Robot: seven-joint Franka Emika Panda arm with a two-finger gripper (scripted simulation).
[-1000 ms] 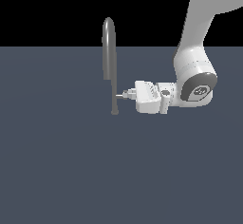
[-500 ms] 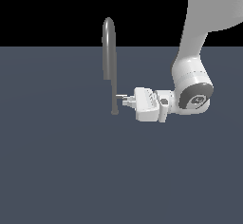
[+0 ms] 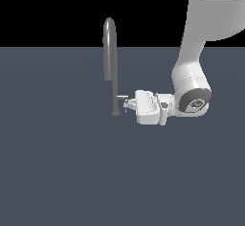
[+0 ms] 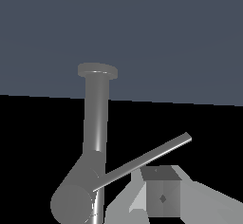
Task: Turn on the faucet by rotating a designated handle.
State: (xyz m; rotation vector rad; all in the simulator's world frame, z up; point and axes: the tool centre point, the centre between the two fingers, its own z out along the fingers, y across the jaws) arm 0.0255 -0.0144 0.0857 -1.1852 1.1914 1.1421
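Centrally, w/ a slight bias toward the exterior view's left, the faucet is seen standing upright on the dark grey floor: a thick arched upper part is carried on a thin lower stem, which meets the floor well below the black backdrop's edge. Low on that stem, on the side toward the exterior view's right, the handle is seen as a tiny pale stub w/ a hair-thin rod; in the wrist view the handle is shown as a slim rod slanting away from the post. The gripper is held level, approx. at handle height, w/ its tips right at the stub; contact can't be confirmed at this res. One dark finger pad is seen just beside the rod in the wrist view, apparently not touching. Jaw state: can't be told, since only one finger is shown clearly. Behind the gripper, the white arm is bent at the wrist and rises out of frame at the exterior view's right.
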